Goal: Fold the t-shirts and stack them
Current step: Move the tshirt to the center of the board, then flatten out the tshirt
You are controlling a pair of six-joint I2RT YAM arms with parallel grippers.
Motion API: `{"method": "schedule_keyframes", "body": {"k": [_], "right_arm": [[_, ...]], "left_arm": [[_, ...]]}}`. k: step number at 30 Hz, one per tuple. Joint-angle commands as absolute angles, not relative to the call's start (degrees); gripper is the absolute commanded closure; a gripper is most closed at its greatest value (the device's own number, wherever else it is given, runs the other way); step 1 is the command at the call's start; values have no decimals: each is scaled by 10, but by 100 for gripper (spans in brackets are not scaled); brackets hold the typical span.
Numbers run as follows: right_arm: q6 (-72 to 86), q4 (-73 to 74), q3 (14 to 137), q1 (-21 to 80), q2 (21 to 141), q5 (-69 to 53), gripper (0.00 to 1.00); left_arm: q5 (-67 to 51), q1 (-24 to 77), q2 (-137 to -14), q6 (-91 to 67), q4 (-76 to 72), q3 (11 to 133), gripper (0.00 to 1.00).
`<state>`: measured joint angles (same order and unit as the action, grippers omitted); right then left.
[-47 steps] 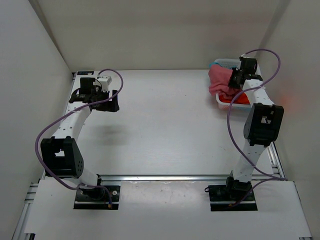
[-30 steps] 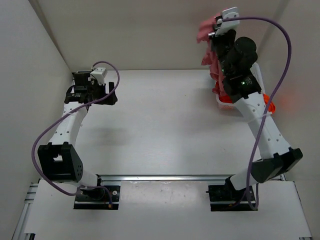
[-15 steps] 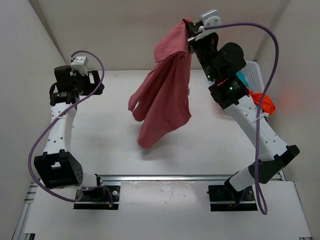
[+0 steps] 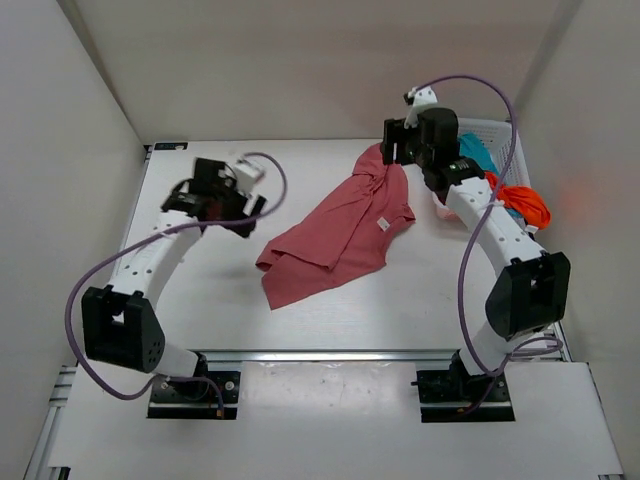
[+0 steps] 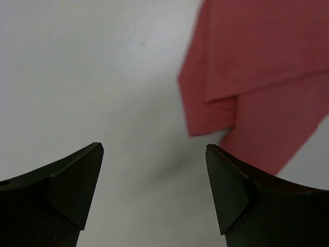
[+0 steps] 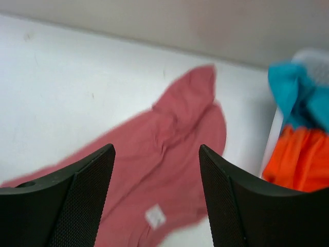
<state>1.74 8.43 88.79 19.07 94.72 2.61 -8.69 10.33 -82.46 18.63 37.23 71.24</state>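
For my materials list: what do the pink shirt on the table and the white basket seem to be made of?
Pink shirt: soft, matte cloth, probably a thin knit; it lies limp in folds and creases, with a small white label. White basket: likely rigid plastic, smooth finish; its wall looks latticed, but it is small and blurred here.

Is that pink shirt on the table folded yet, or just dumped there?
Not folded. The pink shirt lies loosely spread on the table, rumpled, with one corner doubled over unevenly.
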Motion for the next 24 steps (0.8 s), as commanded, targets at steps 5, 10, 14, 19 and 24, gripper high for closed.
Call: {"method": "schedule_keyframes", "body": {"k": [5,10,14,19,24], "right_arm": [[69,76,750,185,834,5,39],[105,69,651,186,785,5,41],[125,67,579,179,737,8,42],[127,75,532,164,685,16,43],[136,70,497,154,650,4,44]], "left_arm": [[-43,274,-834,276,396,691,14],[-97,368,-930,245,369,772,15],[-117,428,-1007,229,350,802,16],[-125,436,-1075,187,353,823,25],[-56,426,-1079,192,323,813,30]]}}
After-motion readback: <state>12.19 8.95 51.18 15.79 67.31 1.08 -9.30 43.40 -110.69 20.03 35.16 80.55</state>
